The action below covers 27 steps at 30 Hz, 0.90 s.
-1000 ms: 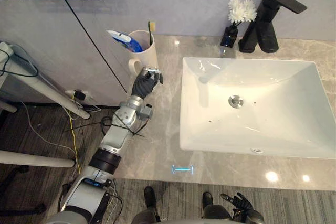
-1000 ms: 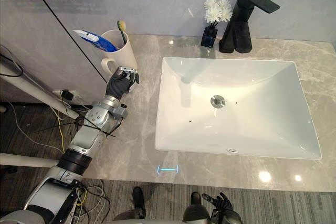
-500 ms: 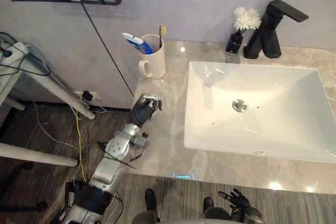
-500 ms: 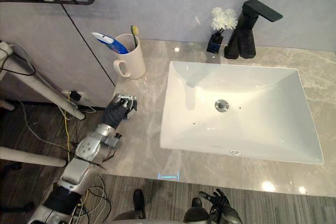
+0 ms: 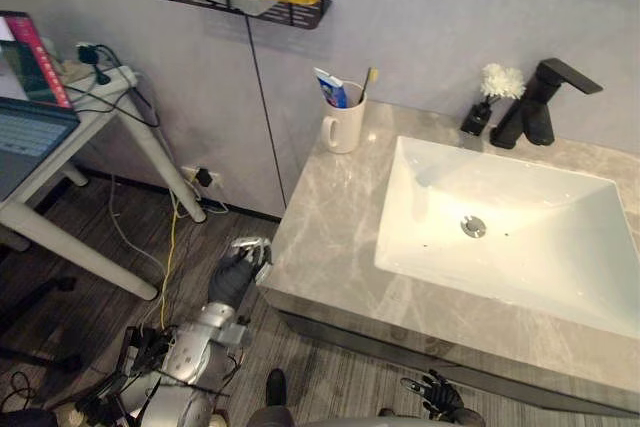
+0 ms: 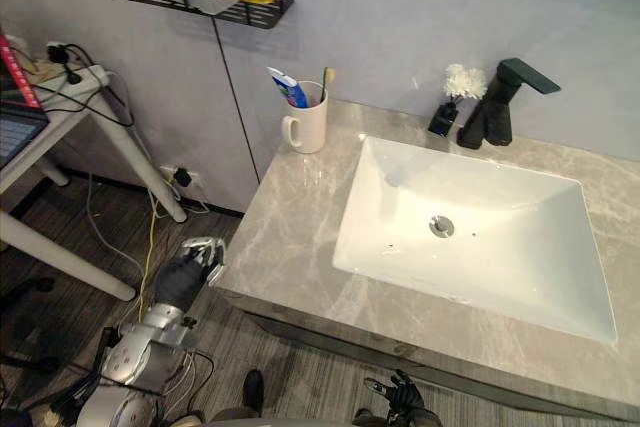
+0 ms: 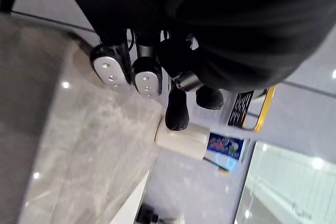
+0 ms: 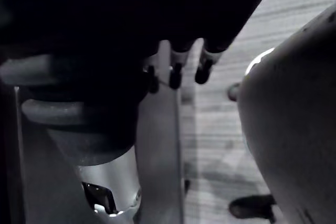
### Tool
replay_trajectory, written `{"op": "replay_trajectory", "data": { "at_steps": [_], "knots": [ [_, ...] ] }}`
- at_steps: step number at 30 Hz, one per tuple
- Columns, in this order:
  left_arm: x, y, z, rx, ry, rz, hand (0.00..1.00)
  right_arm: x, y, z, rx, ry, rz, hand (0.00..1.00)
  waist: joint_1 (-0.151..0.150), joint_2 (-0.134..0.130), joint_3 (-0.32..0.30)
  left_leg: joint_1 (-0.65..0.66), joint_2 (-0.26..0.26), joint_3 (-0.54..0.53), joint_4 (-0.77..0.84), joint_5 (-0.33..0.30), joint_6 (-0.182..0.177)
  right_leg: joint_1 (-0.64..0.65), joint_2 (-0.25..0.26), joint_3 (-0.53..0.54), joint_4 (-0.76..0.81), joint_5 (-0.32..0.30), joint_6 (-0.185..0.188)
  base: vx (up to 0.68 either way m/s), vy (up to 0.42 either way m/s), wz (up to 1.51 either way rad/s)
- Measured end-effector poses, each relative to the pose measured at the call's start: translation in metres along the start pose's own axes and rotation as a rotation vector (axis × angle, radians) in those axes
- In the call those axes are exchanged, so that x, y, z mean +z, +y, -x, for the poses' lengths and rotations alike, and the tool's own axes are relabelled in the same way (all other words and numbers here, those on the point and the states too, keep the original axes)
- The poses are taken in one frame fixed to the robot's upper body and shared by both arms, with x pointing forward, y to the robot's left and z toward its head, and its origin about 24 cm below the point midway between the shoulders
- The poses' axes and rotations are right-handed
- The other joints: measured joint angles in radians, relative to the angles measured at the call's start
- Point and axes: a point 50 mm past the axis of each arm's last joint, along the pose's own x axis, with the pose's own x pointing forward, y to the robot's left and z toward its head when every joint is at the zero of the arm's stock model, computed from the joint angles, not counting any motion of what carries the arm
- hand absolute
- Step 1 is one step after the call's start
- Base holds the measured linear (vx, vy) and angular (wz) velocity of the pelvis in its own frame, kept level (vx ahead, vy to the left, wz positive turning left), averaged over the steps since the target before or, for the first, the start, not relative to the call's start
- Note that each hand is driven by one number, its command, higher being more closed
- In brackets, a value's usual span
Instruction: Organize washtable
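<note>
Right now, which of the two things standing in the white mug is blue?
The toothpaste tube, which leans out on the left side of the mug. The toothbrush beside it is thin and dark, with a yellowish head.

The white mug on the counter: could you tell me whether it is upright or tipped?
Upright: the white mug stands on its base, toothbrush and toothpaste tube poking up.

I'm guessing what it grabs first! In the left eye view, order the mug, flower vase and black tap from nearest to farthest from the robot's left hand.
From the left hand:
1. Mug, left of the sink.
2. Flower vase, behind the sink.
3. Black tap, right of the vase.
</note>
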Motion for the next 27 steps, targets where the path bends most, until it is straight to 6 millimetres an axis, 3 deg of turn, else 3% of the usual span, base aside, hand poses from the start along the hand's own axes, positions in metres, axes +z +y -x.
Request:
{"op": "replay_trajectory", "data": {
  "at_steps": [6, 10, 13, 18, 19, 26, 27],
  "knots": [
    [0.011, 0.028, 0.023, 0.191, -0.038, -0.015, 1.00, -0.017, -0.001, 0.004, -0.015, 0.061, -0.030, 0.00, 0.057, -0.025, -0.039, -0.033, -0.015, -0.077, 0.007, 0.028, -0.003, 0.029, 0.001, -0.082, 0.000, 0.002, 0.005, 0.05, -0.028, 0.41],
    [0.014, 0.046, 0.039, 0.320, -0.049, -0.023, 1.00, -0.020, -0.004, 0.006, -0.027, 0.078, -0.061, 0.00, 0.064, -0.023, -0.041, -0.036, -0.028, -0.105, 0.007, 0.031, 0.001, 0.043, -0.006, -0.109, 0.001, 0.000, 0.004, -0.02, -0.001, 0.26],
    [0.000, 0.054, 0.044, 0.381, -0.004, 0.003, 1.00, -0.022, -0.006, 0.007, -0.027, 0.078, -0.059, 0.00, 0.082, -0.011, -0.043, -0.037, -0.036, -0.119, 0.001, 0.023, 0.003, 0.056, -0.012, -0.131, 0.003, -0.012, 0.012, -0.06, 0.001, 0.21],
    [-0.043, 0.070, 0.058, 0.482, 0.179, 0.054, 1.00, -0.028, -0.005, 0.008, -0.029, 0.109, -0.073, 0.00, 0.087, -0.003, -0.061, -0.030, -0.037, -0.140, 0.000, 0.043, 0.008, 0.054, -0.015, -0.160, 0.037, -0.043, 0.007, -0.04, -0.020, 0.14],
    [-0.051, 0.070, 0.062, 0.497, 0.216, 0.065, 1.00, -0.028, -0.005, 0.009, -0.030, 0.113, -0.081, 0.00, 0.087, -0.011, -0.067, -0.031, -0.037, -0.147, 0.000, 0.044, 0.008, 0.056, -0.015, -0.171, 0.038, -0.046, 0.007, -0.04, -0.023, 0.17],
    [-0.072, 0.066, 0.062, 0.529, 0.281, 0.108, 1.00, -0.030, -0.006, 0.012, -0.039, 0.101, -0.120, 0.00, 0.107, -0.009, -0.065, -0.041, -0.051, -0.165, 0.000, 0.051, 0.011, 0.056, -0.028, -0.196, 0.048, -0.054, 0.015, 0.00, -0.007, 0.11],
    [-0.072, 0.065, 0.059, 0.527, 0.276, 0.115, 1.00, -0.030, -0.007, 0.013, -0.042, 0.096, -0.122, 0.00, 0.107, -0.019, -0.070, -0.044, -0.055, -0.168, 0.000, 0.052, 0.010, 0.056, -0.031, -0.200, 0.051, -0.054, 0.015, 0.03, 0.006, 0.12]
  ]
}}
